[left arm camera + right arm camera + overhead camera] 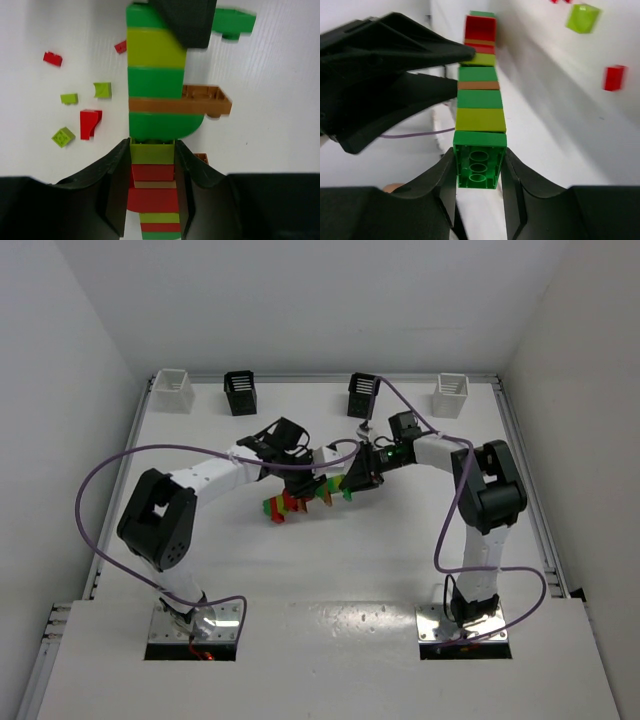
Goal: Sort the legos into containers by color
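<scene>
My left gripper (152, 150) is narrowed onto the lego stack (155, 85), pads pressing its yellow-green and red layers. My right gripper (480, 161) is closed on the green end brick (480, 147), whose hollow underside faces that wrist's camera. The left wrist view shows the orange-brown plate (205, 100) jutting sideways and the loose red and yellow-green bricks (90, 123) on the table (280, 125). Only the top view shows the four bins (240, 393) along the far edge, well apart from the stack. The stack's long axis runs left to right between my grippers, its right end slightly farther.
</scene>
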`<control>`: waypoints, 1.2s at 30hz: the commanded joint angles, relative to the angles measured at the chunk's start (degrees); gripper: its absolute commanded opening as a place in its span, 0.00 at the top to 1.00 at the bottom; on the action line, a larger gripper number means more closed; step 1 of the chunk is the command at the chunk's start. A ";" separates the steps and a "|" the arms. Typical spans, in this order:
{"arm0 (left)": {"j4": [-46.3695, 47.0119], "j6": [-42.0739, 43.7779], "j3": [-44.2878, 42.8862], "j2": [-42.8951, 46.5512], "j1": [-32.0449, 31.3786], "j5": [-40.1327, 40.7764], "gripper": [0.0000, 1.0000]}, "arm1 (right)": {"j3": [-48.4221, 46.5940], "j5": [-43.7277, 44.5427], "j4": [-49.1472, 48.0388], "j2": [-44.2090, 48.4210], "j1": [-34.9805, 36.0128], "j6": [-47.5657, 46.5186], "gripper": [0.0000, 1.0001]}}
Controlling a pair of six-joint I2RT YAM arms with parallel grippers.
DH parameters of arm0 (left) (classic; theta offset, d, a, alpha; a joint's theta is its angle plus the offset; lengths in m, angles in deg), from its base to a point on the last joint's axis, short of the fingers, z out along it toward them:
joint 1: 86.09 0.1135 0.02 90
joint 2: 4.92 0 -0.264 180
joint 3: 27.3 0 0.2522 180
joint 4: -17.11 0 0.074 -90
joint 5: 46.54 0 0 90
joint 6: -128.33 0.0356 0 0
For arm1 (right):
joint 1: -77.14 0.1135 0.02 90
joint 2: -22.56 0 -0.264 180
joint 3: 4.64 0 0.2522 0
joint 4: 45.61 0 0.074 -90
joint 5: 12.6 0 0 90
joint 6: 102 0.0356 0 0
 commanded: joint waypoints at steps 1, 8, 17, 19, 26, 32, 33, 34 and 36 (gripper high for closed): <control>1.12 1.25 0.44 0.40 1.03 0.20 0.88 | -1.27 7.83 4.76 3.93 -1.54 -7.98 0.99; 1.12 2.30 1.58 0.39 3.31 0.73 0.88 | -0.57 8.90 4.14 3.93 -2.68 -7.45 1.00; 2.26 -0.68 0.96 -0.75 5.50 -7.07 0.45 | -0.74 1.88 3.61 2.26 -2.68 -6.31 1.00; 2.26 -2.95 -0.70 -0.75 6.30 -12.85 0.39 | 0.48 -1.11 2.13 2.78 -2.68 -6.31 1.00; 0.33 -11.30 -5.88 -3.65 11.39 -28.87 0.33 | 1.02 -9.28 3.96 3.31 -2.68 -11.40 1.00; -3.00 -16.33 -9.23 -6.99 13.16 -42.24 0.33 | 1.63 -13.85 4.85 6.29 -1.54 -16.24 1.00; -3.01 -16.33 -9.23 -7.51 13.16 -43.99 0.33 | 2.24 -14.39 4.06 6.91 -1.54 -16.24 1.00; -3.01 -17.11 -9.23 -7.52 13.16 -44.79 0.33 | 2.25 -14.39 4.05 6.92 -1.54 -17.11 1.00; -3.01 -18.52 -9.84 -8.13 13.16 -47.59 0.33 | 1.72 -14.92 5.89 7.44 -1.54 -18.78 1.00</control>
